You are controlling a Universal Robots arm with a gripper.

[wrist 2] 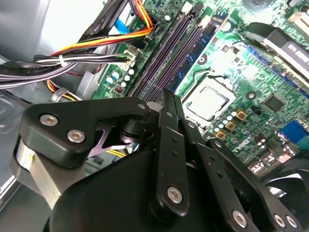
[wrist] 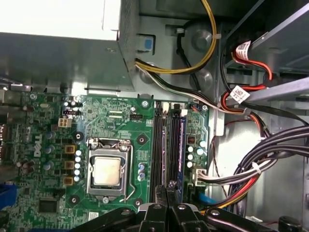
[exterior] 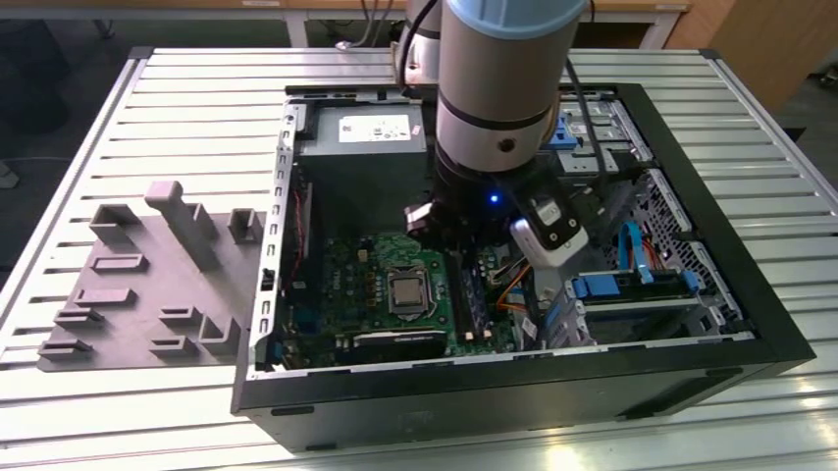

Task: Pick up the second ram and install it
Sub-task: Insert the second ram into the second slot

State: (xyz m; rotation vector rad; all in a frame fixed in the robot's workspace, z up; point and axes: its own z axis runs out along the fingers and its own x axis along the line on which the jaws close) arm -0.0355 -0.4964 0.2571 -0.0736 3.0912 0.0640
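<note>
My gripper (exterior: 452,245) reaches down into the open computer case (exterior: 524,397), low over the green motherboard (exterior: 353,265). In both wrist views its black fingers (wrist: 164,193) are pressed together, so the gripper (wrist: 168,187) (wrist 2: 166,94) is shut with nothing showing between them. The tips sit right over the middle of the long dark memory slots (wrist: 164,145) (wrist 2: 169,53), beside the processor socket (wrist: 107,171) (wrist 2: 207,101). The second ram is hidden; I cannot tell whether a stick sits in the slot under the tips.
A grey blocky holder tray (exterior: 131,285) lies on the slatted table at the exterior view's left, outside the case. Bundled cables (wrist: 251,169) (wrist 2: 87,48) run close beside the slots. The power supply (exterior: 367,147) and blue drive brackets (exterior: 615,289) crowd the case.
</note>
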